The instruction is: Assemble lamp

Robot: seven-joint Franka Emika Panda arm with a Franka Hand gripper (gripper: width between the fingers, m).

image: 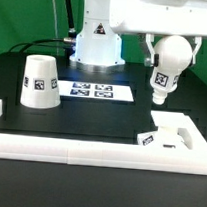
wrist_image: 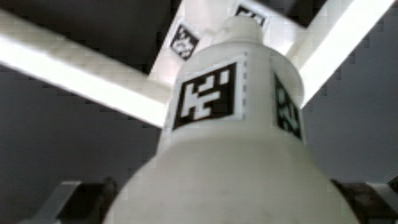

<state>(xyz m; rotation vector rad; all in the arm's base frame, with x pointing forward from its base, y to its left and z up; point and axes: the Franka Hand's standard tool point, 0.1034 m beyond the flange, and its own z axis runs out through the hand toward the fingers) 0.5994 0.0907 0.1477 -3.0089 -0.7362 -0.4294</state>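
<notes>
- Table point(image: 15, 47): the shade point(image: 40, 82) is parked on the exterior view's left, untouched.
- Base point(image: 176, 125) lies flat on the exterior view's right.
- Bulb point(image: 161, 80) is up in the air over the base, stem down and slightly tilted.
- Claw point(image: 172, 46) is clamped on the bulb's round end.
- Looks like the bulb-into-base step. Next I'd guess: straighten the stem, line it up over the base, lower it gently.

Your exterior view is looking from in front of the bench point(image: 18, 81), slightly above, facing the arm's pedestal point(image: 95, 46) at the far side and taking in the whole work area. Your wrist view is peering down along the bulb point(wrist_image: 222, 130), so near it is filling the frame. Both are catching the bulb point(image: 167, 61) and the white rail point(image: 88, 146) point(wrist_image: 80, 68).
</notes>
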